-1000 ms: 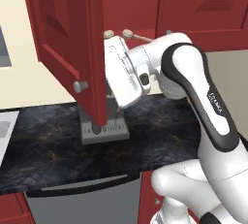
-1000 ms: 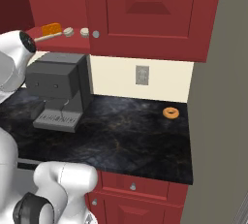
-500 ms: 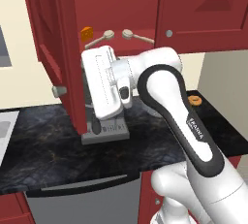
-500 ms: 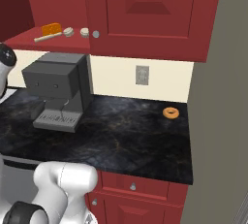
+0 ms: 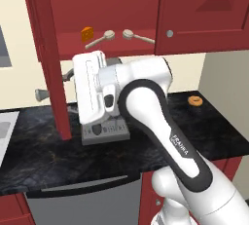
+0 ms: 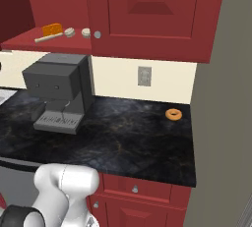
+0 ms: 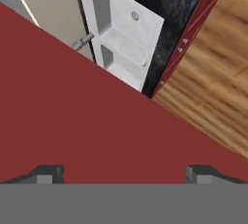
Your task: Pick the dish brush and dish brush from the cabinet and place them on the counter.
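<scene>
Left base view: the arm rises from the lower right and bends left, wrist just right of the open cabinet door. Both dish brushes lie on its shelf, above the wrist.

Right base view: brushes on the shelf beside an orange block, above the counter.

Hand view: gripper jaws spread wide, empty, the red door panel close ahead; a sink beyond it.

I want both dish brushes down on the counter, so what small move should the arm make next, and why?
Probably swing the hand around the open cabinet door toward the shelf. Both dish brushes lie there beside an orange block, untouched. In the hand view the claw is open and empty, facing the red door panel, not the brushes.
</scene>
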Controlling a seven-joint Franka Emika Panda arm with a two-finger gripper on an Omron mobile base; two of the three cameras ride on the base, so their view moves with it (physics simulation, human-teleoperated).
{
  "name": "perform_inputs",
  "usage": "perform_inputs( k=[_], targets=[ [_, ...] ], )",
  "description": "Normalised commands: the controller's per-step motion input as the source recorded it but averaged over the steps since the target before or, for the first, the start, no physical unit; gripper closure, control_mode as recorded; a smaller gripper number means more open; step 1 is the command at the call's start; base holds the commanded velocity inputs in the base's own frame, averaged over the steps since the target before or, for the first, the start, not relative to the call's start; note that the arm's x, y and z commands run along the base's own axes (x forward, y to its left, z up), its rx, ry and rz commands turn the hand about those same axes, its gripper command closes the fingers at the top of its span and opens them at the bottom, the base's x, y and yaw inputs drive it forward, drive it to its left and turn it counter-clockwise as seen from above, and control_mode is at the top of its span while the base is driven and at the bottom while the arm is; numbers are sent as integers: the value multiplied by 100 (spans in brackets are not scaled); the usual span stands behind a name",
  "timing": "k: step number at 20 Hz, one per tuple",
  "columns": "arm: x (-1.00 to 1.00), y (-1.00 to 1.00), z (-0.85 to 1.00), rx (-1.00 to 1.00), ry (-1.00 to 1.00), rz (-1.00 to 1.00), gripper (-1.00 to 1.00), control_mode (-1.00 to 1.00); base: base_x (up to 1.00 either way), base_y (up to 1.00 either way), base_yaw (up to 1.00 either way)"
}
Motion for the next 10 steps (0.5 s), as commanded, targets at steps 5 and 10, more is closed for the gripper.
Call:
perform_inputs(
  k=[5, 10],
  targets=[
    [6, 14, -1, 0, 0, -5, -100, -100, 0, 0, 0],
    [3, -30, -3, -4, -5, 0, -100, -100, 0, 0, 0]
  ],
)
